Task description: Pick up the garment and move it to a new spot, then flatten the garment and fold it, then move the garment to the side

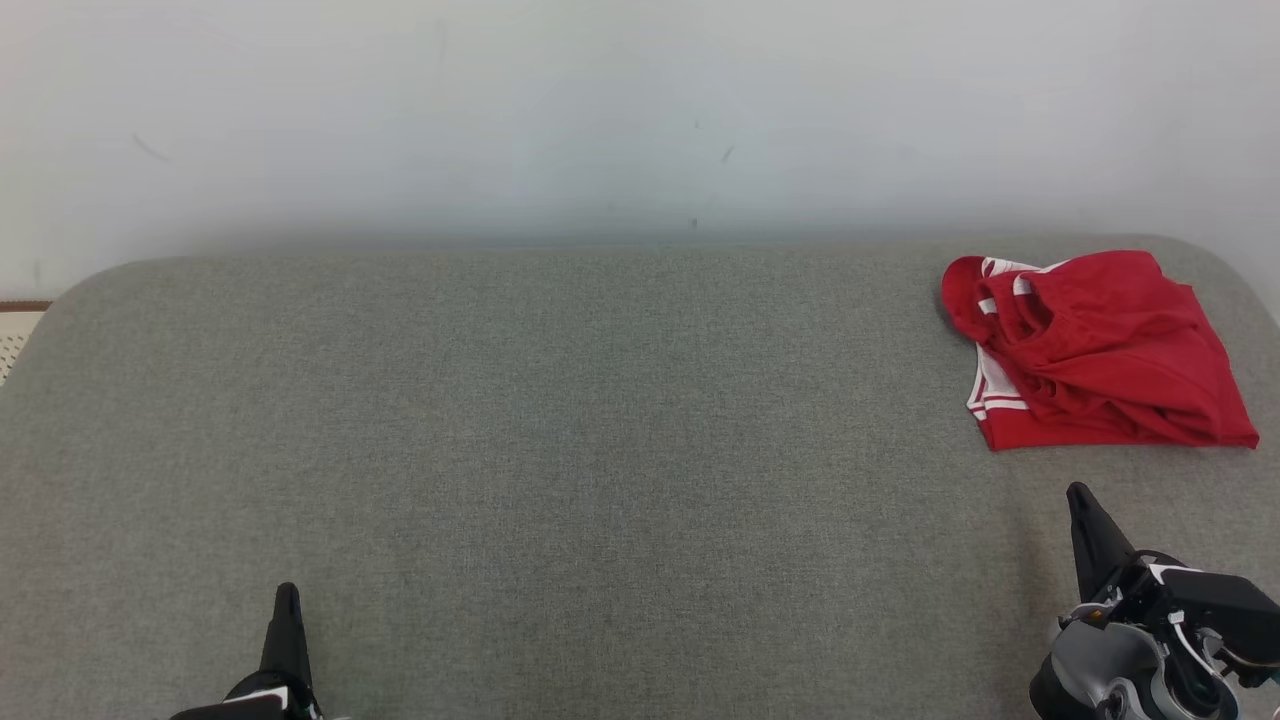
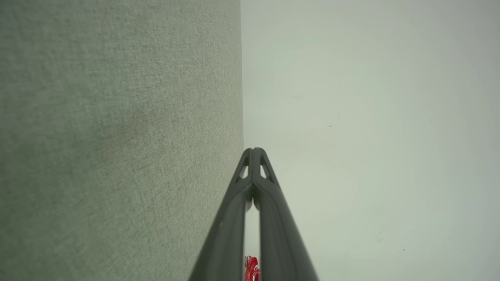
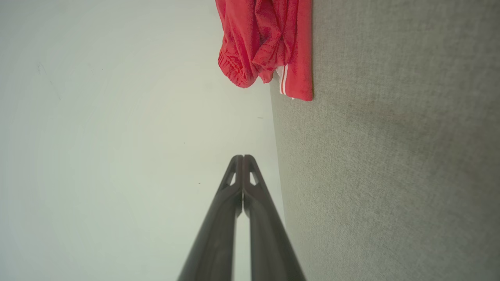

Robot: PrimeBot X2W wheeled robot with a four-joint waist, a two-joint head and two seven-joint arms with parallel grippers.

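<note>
Head view: the garment [image 1: 1095, 350], red shorts with white side stripes and a gathered waistband, lies loosely bunched just ahead of the right gripper [image 1: 1080, 495], far to the right of the left gripper [image 1: 287, 595]. It looks light, soft and limp, likely to sag when lifted. The thick waistband or a striped hem corner seems the surest hold. Both grippers have fingers pressed together, empty, over the grey padded surface [image 1: 600, 450].
</note>
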